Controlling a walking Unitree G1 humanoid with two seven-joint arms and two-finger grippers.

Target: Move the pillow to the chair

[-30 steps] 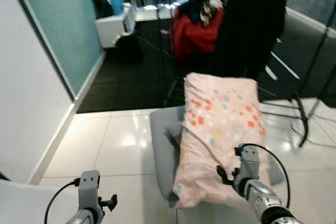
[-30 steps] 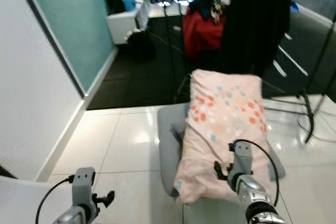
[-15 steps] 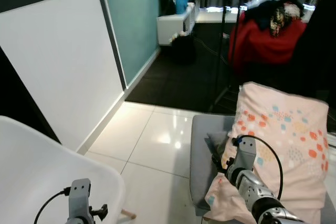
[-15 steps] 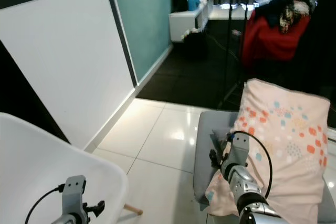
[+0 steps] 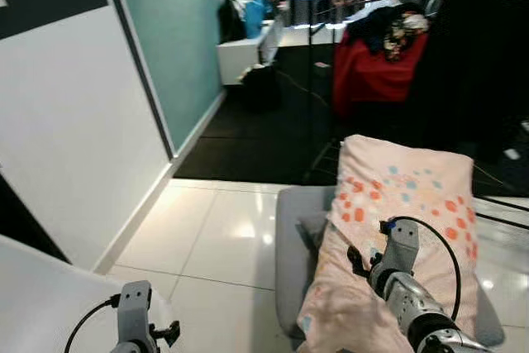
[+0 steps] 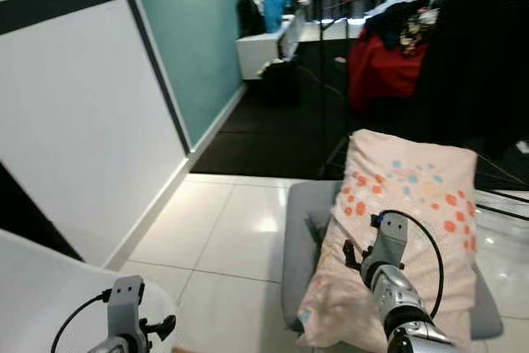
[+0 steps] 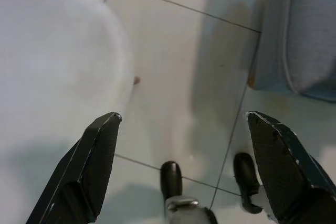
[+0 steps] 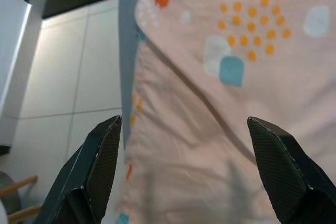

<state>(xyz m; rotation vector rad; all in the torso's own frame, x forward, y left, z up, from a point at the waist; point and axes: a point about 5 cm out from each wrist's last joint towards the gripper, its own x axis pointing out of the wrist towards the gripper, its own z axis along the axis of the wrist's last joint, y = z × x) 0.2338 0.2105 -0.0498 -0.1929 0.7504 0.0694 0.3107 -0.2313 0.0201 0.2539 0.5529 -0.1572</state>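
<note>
Pink dotted pillow (image 5: 405, 229) lower right, lying on a grey cushion (image 5: 291, 245). Right gripper (image 8: 184, 182) above it, fingers apart. Left gripper (image 7: 181, 166) lower left, fingers apart over white chair (image 7: 47, 66).

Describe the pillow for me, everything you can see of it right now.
The pillow is pale pink soft fabric printed with orange, red, teal and white dots and squares. It looks plump and creased, lying lengthwise on a grey cushioned seat and overhanging the near edge. Its far end stands raised against the dark floor behind. The right gripper hovers over its near part, fingers spread wide, not closed on the fabric. A white chair sits off to the left, apart from it.
</note>
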